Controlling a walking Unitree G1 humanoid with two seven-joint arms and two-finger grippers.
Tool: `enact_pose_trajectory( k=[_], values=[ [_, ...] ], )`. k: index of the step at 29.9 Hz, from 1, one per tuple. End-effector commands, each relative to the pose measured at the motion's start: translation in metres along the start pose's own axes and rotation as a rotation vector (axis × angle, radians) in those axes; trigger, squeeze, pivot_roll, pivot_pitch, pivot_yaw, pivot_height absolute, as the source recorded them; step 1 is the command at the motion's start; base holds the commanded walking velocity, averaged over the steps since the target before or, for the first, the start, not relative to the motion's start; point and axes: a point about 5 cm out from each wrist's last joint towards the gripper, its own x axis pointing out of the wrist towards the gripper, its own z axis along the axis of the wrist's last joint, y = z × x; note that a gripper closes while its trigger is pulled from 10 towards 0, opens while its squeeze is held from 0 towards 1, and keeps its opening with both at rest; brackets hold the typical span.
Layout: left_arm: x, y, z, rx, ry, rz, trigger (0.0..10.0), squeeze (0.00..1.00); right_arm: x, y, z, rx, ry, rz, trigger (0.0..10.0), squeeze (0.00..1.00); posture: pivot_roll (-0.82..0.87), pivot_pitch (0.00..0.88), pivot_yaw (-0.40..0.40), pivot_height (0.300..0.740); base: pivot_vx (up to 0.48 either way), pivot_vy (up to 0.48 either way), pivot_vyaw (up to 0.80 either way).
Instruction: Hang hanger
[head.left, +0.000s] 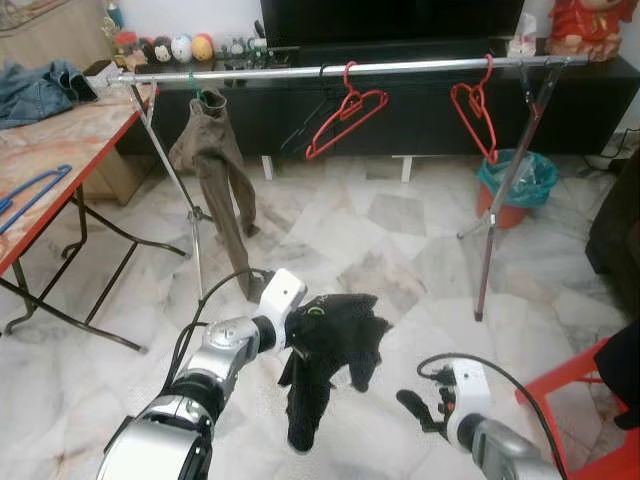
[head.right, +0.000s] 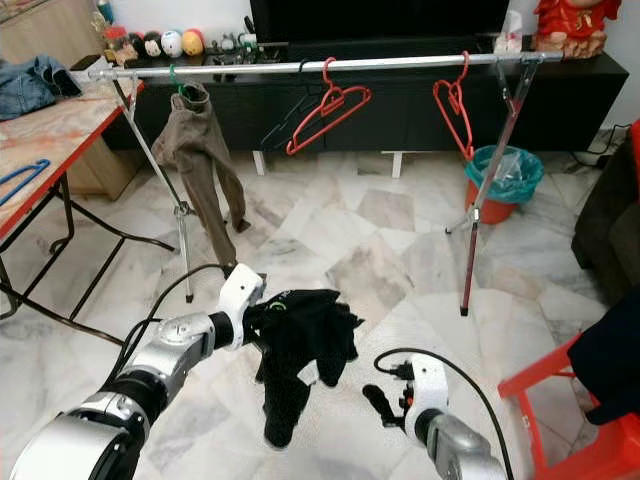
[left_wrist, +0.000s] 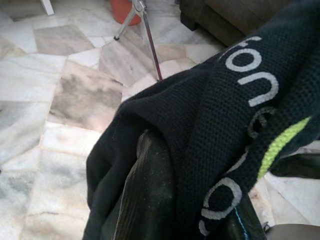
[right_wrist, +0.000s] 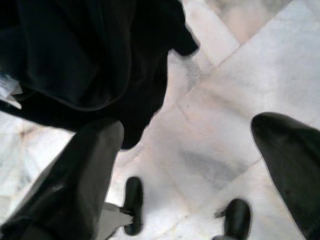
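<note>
The left gripper (head.left: 305, 322) is clamped on a black garment (head.left: 330, 350), held out over the marble floor (head.left: 400, 250) in front of the robot. In the left wrist view the knit cloth (left_wrist: 215, 130), with white lettering and a lime-green stripe, drapes right over one black finger (left_wrist: 150, 190). From the grip the garment hangs down in a loose bundle, its lowest end dangling below the gripper and clear of the floor. No hanger can be made out inside it.

Beside and below it, toward the robot's right, the right gripper (head.left: 418, 407) hangs low with its fingers spread apart and nothing between them. In its wrist view the two fingers (right_wrist: 75, 190) stand wide, and the garment's dark folds (right_wrist: 90, 55) hang just ahead of them, not touching.

Well ahead of both grippers a metal clothes rail (head.left: 340, 70) runs across the room on crossed legs. A brown garment (head.left: 215, 165) on a green hanger (head.left: 197, 92) hangs from it ahead of the left gripper. Two empty red hangers hang farther along: one (head.left: 345, 120) roughly straight ahead of the black garment, the other (head.left: 475, 115) ahead of the right gripper.

Far off the left gripper's outer side stands a folding table (head.left: 60, 150) carrying a blue hanger (head.left: 30, 195) and denim clothing (head.left: 40, 90). A teal-lined bin (head.left: 515, 185) sits behind the rail's right legs, and a red chair (head.left: 590, 410) stands just outside the right gripper.
</note>
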Motion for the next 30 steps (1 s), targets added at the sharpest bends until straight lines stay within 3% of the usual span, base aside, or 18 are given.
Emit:
enact_pose_trajectory(
  k=[1, 5, 7, 18, 25, 30],
  values=[
    [-0.001, 0.005, 0.011, -0.008, -0.042, 0.003, 10.0, 0.0, 0.003, 0.0, -0.004, 0.037, 0.003, -0.029, 10.0, 0.0, -0.04, 0.036, 0.105, 0.74, 0.0, 0.0, 0.0],
    [0.0, 0.002, 0.013, -0.004, -0.041, -0.048, 10.0, 0.0, 0.006, -0.003, 0.002, 0.113, -0.048, -0.058, 10.0, 0.0, -0.03, 0.032, 0.102, 0.74, 0.0, 0.0, 0.0],
    [-0.001, 0.0, 0.013, -0.002, -0.041, -0.077, 10.0, 0.0, 0.007, 0.003, 0.015, 0.241, -0.142, 0.044, 10.0, 0.0, -0.03, 0.027, 0.101, 0.74, 0.0, 0.0, 0.0],
    [-0.001, -0.001, 0.012, -0.004, -0.029, -0.101, 10.0, 0.0, 0.004, 0.006, 0.029, 0.261, -0.251, 0.22, 10.0, 0.0, -0.04, 0.014, 0.099, 0.74, 0.0, 0.0, 0.0],
    [0.0, -0.002, 0.012, -0.008, -0.02, -0.11, 10.0, 0.0, -0.002, 0.017, 0.028, 0.32, -0.257, 0.452, 10.0, 0.0, -0.04, 0.005, 0.097, 0.74, 0.0, 0.0, 0.0],
    [-0.001, -0.001, 0.01, -0.01, -0.013, -0.106, 10.0, 0.0, -0.006, 0.004, 0.012, 0.24, -0.15, 0.391, 10.0, 0.0, -0.04, 0.0, 0.095, 0.74, 0.0, 0.0, 0.0]
  ],
)
